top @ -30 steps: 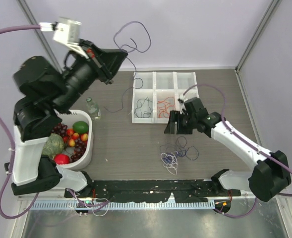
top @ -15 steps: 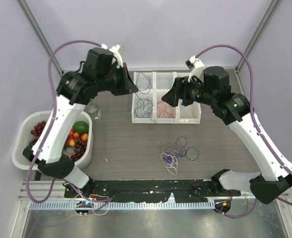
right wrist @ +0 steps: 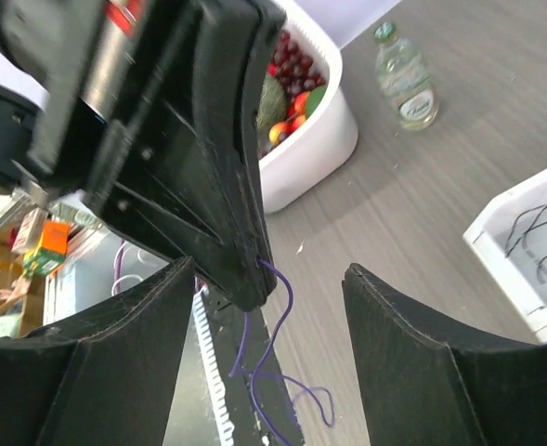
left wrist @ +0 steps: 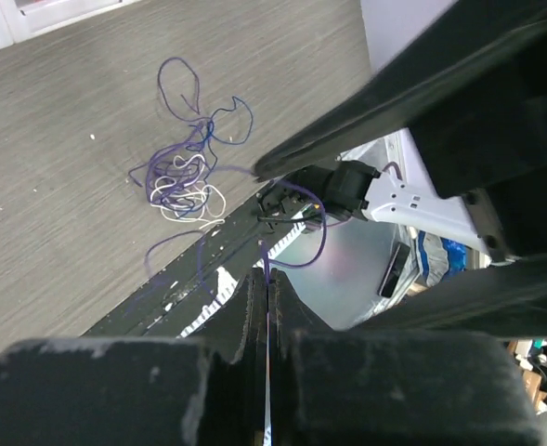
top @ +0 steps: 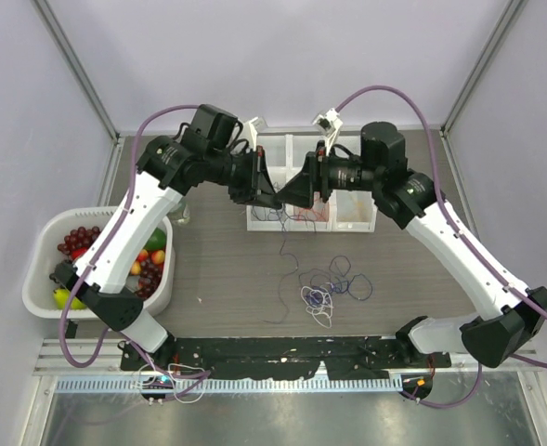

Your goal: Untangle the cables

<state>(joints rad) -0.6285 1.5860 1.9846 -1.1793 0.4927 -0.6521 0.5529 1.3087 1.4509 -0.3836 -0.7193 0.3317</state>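
Purple cable [right wrist: 289, 299], one strand: clamped in left gripper [left wrist: 267, 279]; right gripper [right wrist: 266, 276], jaws apart astride it, should close just below that clamp before left lets go.

Two arms [top: 115, 243] [top: 459, 246], one tray [top: 358, 223], one fruit tub [top: 167, 274], one bottle [right wrist: 408, 79], one cable tangle [top: 329, 288]

Bright even light, soft shadows, overhead view sharp, left tool [right wrist: 251, 293] blurred nearby.

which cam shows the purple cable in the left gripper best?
Right wrist: the purple cable hangs clearly from the left gripper. Left wrist shows just a short loop leaving the shut gripper; top view, a faint strand.
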